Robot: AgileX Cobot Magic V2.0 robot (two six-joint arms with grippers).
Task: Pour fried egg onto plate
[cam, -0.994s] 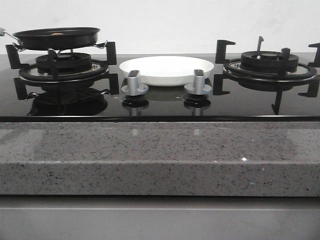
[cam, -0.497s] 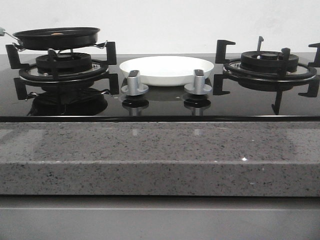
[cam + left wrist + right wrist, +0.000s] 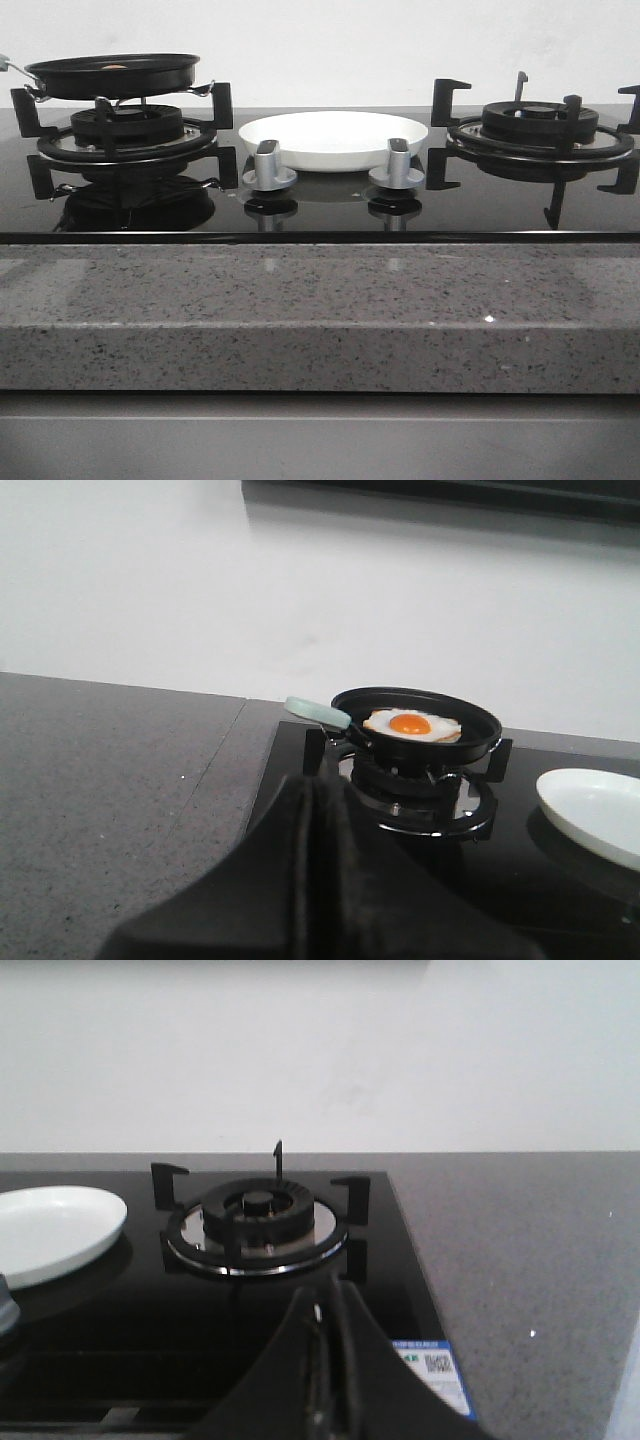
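We count one egg (image 3: 411,724), lying in one black pan (image 3: 418,726) on the burner at upper left of the front frame. One white plate (image 3: 333,139) sits on the glass surface (image 3: 480,205) between two burners, just behind two silver knobs (image 3: 269,165). The left gripper (image 3: 318,880) and right gripper (image 3: 328,1370) both have fingers pressed together, holding nothing, well apart from pan and plate.

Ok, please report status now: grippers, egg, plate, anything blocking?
Both jaws shut, holding nothing. Fried egg in black frying pan on left burner. White round plate empty. Nothing blocking.
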